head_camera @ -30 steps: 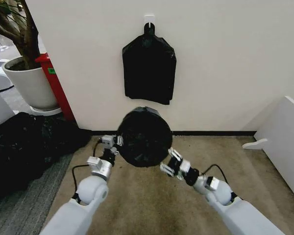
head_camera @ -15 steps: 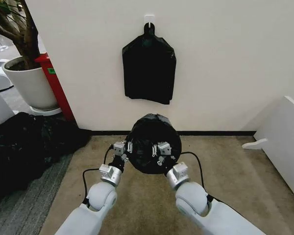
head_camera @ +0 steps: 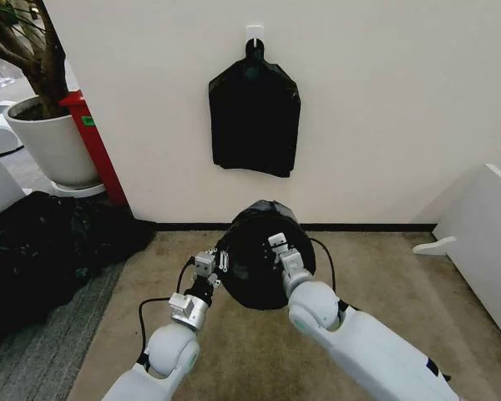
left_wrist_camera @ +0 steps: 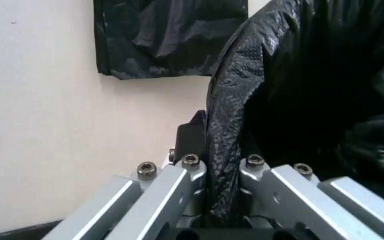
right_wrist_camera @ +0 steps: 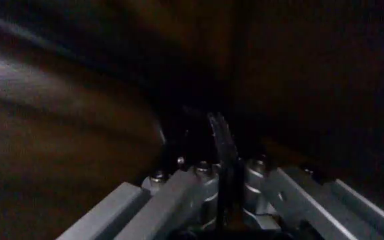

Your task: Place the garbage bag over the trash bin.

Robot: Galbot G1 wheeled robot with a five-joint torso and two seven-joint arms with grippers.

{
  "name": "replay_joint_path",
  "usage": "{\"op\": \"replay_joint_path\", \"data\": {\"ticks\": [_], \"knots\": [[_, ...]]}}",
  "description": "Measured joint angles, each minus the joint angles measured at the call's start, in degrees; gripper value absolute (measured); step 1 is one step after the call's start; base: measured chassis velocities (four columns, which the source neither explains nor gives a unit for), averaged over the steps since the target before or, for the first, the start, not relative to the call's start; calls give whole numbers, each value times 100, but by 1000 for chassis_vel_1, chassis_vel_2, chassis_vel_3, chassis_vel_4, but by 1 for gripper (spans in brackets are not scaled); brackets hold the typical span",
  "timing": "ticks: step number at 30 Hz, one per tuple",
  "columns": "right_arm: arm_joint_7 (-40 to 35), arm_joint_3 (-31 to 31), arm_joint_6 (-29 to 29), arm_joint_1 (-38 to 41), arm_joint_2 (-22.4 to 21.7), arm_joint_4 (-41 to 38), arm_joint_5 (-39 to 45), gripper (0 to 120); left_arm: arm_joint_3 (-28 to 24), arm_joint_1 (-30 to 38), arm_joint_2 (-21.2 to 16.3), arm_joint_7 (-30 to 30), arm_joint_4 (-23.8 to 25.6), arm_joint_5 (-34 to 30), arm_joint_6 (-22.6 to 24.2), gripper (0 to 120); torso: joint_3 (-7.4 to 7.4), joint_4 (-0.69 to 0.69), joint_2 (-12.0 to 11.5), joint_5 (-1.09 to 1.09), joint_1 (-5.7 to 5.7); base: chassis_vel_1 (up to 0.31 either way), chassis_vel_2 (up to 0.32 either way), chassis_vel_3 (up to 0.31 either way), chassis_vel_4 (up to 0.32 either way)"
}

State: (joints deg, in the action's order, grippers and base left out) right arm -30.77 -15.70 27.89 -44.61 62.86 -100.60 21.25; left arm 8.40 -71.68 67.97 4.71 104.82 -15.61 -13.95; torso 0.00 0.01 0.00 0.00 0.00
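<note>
Just below the centre of the head view, the garbage bag (head_camera: 263, 251) covers the round trash bin, which sits on the carpet against the wall. The left gripper (head_camera: 214, 262) pinches the bag's edge at the bin's left side, plastic clamped between its fingers (left_wrist_camera: 190, 175). The right gripper (head_camera: 277, 247) reaches over the bin's top, closed on a fold of the bag (right_wrist_camera: 222, 145). A bundle of black bags (head_camera: 254, 117) hangs on the wall above.

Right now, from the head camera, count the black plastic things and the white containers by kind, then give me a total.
Black plastic: 3: the garbage bag stretched over the trash bin, pinched at its edge by the left gripper and right gripper; the bundle of bags hanging on the wall; the heap on the floor.
White containers: 1: the plant pot.
Total: 4.
</note>
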Motion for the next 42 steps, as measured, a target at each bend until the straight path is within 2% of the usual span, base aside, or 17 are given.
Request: {"op": "replay_joint_path", "data": {"ticks": [4, 9, 12, 15, 22, 25, 30, 31, 33, 35, 38, 42], "knots": [[17, -10, -68, -36, -24, 119, -562, 0, 30, -45, -23, -9, 55, 1, 1, 2, 0, -1, 0, -1, 0, 0, 0, 0, 0], [132, -99, -602, -207, -68, -63, -755, 0, 54, -37, -29, 4, 48, -5, 3, 1, 0, -2, 0, -2, 0, 0, 0, 0, 0], [106, -208, -648, -277, -65, -372, -71, 0, 36, -2, -25, 9, 1, -11, 5, 1, 0, 0, 0, 0, 0, 0, 0, 0, 0], [-79, -263, -328, -260, -6, -516, 859, 0, -3, 57, -13, 7, -26, -25, 6, 1, 0, -1, 0, -1, 0, 0, 0, 0, 0], [-334, -352, 238, -165, 165, -181, 1520, 0, -69, 127, 25, 6, -32, -50, 12, 1, 0, -1, 0, -1, 0, 0, 0, 0, 0], [-353, -430, 357, -159, 203, 4, 1337, 0, -74, 130, 31, 7, -15, -56, 13, 1, 0, -1, 0, -1, 0, 0, 0, 0, 0], [-272, -543, 416, -162, 300, 574, -151, 0, -73, 99, 26, 8, 82, -85, 25, 1, 0, -1, 0, 0, 0, 0, 0, 0, 0], [-272, -543, 416, -162, 300, 574, -151, 0, -73, 99, 26, 8, 82, -85, 25, 1, 0, -1, 0, 0, 0, 0, 0, 0, 0], [-151, -517, 246, -120, 307, 807, -999, 0, -53, 68, 13, 13, 115, -89, 29, 1, 0, -1, 0, 0, 0, 0, 0, 0, 0], [-98, -465, 89, -76, 297, 871, -1416, 0, -32, 38, 5, 7, 132, -90, 30, 1, 0, 0, 0, 0, 0, 0, 0, 0, 0], [-87, -467, 3, -78, 267, 770, -1358, 0, -19, 20, -2, 4, 142, -94, 30, 1, 0, -1, 0, -1, 0, 0, 0, 0, 0], [-65, -562, -232, -85, 218, 395, -764, 0, 6, 27, -14, 14, 143, -102, 31, 1, 0, 0, 0, 0, 0, 0, 0, 0, 0]]}}
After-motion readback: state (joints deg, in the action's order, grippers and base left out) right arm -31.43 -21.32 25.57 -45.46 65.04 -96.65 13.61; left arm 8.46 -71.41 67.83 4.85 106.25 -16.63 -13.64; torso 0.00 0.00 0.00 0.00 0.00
